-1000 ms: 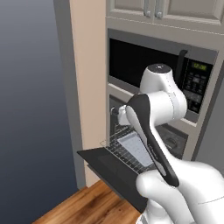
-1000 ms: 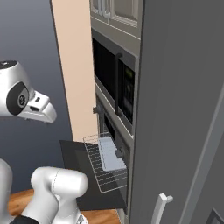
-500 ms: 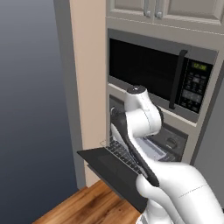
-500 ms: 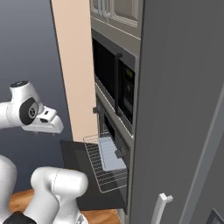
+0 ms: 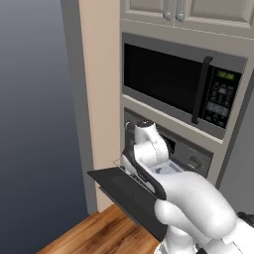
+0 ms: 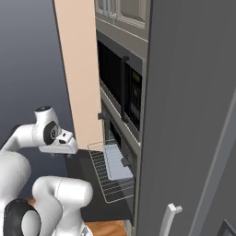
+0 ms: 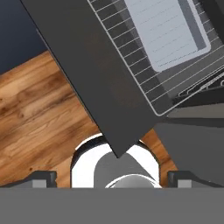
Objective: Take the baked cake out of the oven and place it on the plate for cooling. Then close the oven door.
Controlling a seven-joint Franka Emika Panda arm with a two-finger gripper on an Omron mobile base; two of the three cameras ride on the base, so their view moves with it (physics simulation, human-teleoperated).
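Oven door [image 5: 126, 196] is fully lowered and lies flat, projecting out from the oven [image 6: 122, 152] above the wooden floor [image 7: 39, 113]. A wire rack [image 6: 110, 177] is drawn out over the door, and a pale grey tray [image 6: 116, 161] rests on the rack.

In the right base view, the gripper [image 6: 59, 154] hangs from the wrist, above the outer part of the door, well apart from the rack and tray. It touches nothing. In the hand view, the two finger tips [image 7: 40, 178] sit at the far left and far right of the bottom edge, so the jaws are spread wide with nothing between them.

The hand view looks down on the door's outer corner, which lies between the finger tips. The rack and tray lie toward the upper right of that view, away from the jaws.

A black microwave [image 5: 181, 87] is mounted directly above the oven.
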